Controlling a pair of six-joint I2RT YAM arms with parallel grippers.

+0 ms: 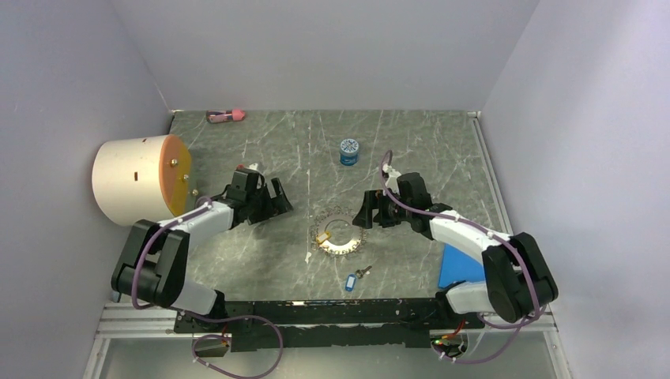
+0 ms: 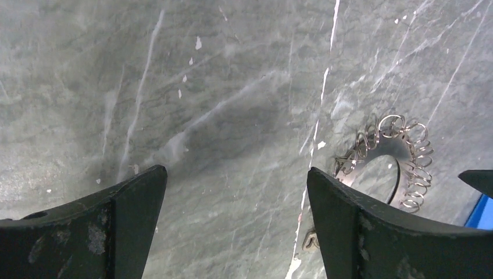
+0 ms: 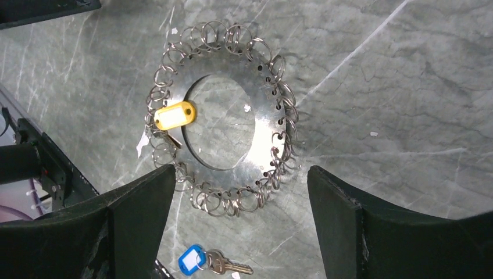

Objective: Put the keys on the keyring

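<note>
While the left gripper (image 1: 269, 204) and the right gripper (image 1: 371, 213) stand wide apart and hold nothing, the keyring (image 1: 340, 234) lies flat between them on the grey marble tabletop (image 1: 427, 150). The yellow key (image 1: 322, 235) sits on its left edge. The blue key (image 1: 350, 281) lies nearer the arm bases, metal end pointing right. Pale walls (image 1: 316, 47) stand around.

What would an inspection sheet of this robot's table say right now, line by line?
Surface: grey marbled table, white flecks.
Job's things: keyring lies flat mid-table; yellow-tagged key lies on its rim; blue-tagged key lies apart, toward the near edge.
Clutter: blue jar, pink item at far edge, cream cylinder, blue pad.
Tools: left tool open, empty; right tool open, empty, facing the keyring.
Cables: purple cables run along both arms.
Surroundings: plain pale walls.
</note>
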